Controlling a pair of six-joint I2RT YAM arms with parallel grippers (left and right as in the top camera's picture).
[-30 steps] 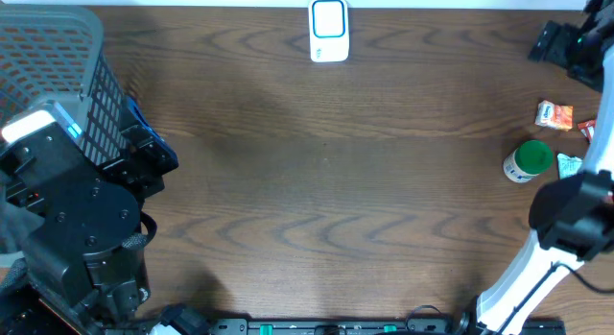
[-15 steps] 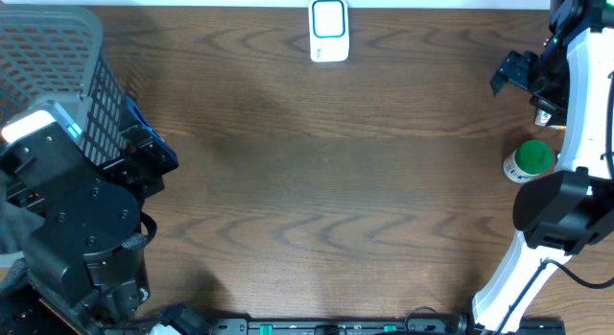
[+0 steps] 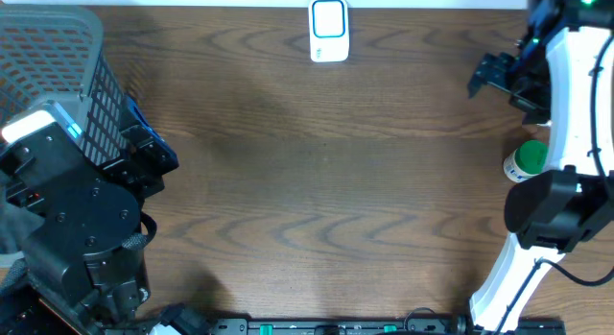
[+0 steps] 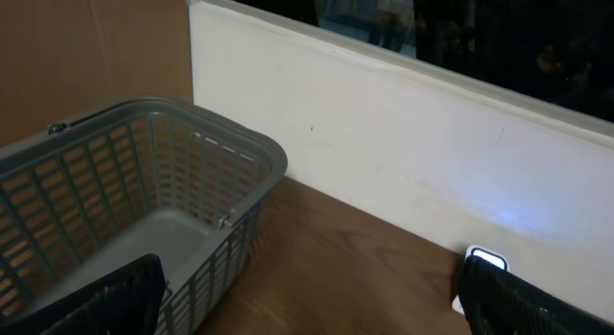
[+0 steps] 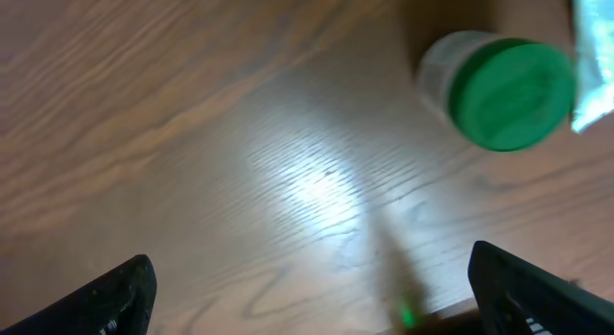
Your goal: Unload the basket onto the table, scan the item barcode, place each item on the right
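Near edge: left arm [image 3: 77, 220] sits folded beside the basket [image 3: 53, 57]. Left jaws wide apart, holding nothing. Judged parked clear so the right side can work.

Right arm [image 3: 568, 95] reaches over the right end of the worktop [image 3: 317, 181]. Right jaws fully spread and empty, only bare wood between the tips.

Item: green-lidded jar [image 3: 529, 159] upright on the worktop, near the right jaws but off their line, ungripped. Pick judged not begun.

Far edge: white scanner [image 3: 328, 30] at centre against the wall, well apart from the jar.

Views: right wrist and overhead show the jar's white body; right wrist alone shows a pale packet [image 5: 593, 57] just beside it. Left wrist alone shows the basket's bare floor.
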